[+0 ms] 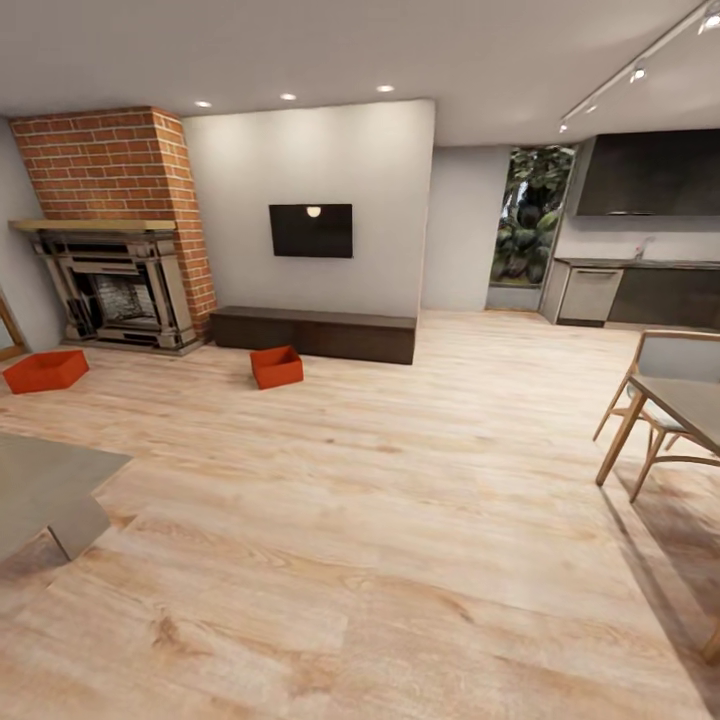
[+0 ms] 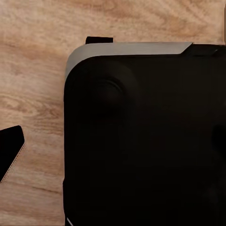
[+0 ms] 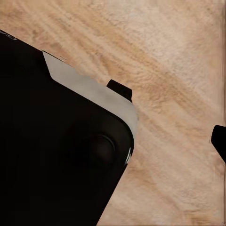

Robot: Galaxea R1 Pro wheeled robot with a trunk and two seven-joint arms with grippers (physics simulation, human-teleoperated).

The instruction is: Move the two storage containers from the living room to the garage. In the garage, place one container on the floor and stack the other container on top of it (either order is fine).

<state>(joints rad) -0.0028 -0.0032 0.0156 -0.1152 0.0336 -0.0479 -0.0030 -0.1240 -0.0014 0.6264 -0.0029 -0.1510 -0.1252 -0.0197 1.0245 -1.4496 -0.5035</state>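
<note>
Living room (image 1: 330,200) with plank flooring: 2 storage containers (image 1: 276,366) (image 1: 44,370) sit apart near the fireplace (image 1: 120,290), awaiting pickup; I cannot tell either gripper's opening or load

Both arms hang low beside black base (image 2: 141,141), wrists pointing floorward.

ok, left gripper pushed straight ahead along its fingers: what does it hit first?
Most likely the robot's own black base, which sits right ahead in the left wrist view; light wood floor lies beside it. Depth is unclear.
</note>
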